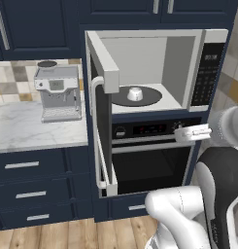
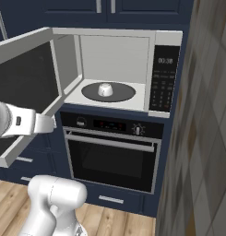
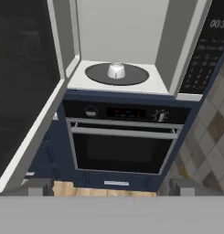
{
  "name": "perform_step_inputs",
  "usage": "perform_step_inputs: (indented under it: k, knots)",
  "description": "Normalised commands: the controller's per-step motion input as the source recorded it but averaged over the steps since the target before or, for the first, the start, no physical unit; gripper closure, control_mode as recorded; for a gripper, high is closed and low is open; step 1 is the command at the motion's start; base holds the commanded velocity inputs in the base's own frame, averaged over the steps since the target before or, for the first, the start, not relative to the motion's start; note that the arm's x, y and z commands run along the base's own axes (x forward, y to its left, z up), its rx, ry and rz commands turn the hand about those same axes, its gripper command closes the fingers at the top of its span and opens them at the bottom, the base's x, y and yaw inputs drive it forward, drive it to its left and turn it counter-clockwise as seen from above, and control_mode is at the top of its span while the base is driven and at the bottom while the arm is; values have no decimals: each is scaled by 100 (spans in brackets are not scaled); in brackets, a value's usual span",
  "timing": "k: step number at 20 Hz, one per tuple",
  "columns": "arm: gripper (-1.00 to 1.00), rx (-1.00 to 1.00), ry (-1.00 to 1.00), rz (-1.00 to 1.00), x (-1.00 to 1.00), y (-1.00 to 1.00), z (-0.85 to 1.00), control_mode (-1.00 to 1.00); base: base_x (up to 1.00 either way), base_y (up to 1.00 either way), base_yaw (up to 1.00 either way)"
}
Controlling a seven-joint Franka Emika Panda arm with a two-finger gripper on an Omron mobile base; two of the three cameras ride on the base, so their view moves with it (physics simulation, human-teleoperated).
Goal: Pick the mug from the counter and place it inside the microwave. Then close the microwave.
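Sitting on microwave (image 1: pixel 208 68) turntable, white mug (image 1: pixel 135 94), door open, hand (image 3: pixel 111 186) open, empty.

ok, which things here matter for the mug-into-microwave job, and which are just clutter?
Job:
- mug, already sitting on the turntable
- microwave, its door wide open, not yet closed
- gripper, open, holding nothing, in front of the oven

Just there:
- oven below the microwave
- coffee machine on the counter
- drawers
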Motion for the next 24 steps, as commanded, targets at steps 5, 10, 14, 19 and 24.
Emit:
perform_step_inputs:
  k: [5, 10, 14, 19, 24]
  knots:
    - [-100, -1, -1, 0, -45, 15, 48, -100, 0, 0, 0]
    - [-100, 0, 0, 0, -59, 14, 43, -100, 0, 0, 0]
    - [-100, 0, -2, 0, -56, 26, 28, -100, 0, 0, 0]
    - [-100, 0, -16, 0, -44, 35, 1, -100, 0, 0, 0]
    - [-100, -1, -25, 0, -29, 42, 0, -100, 0, 0, 0]
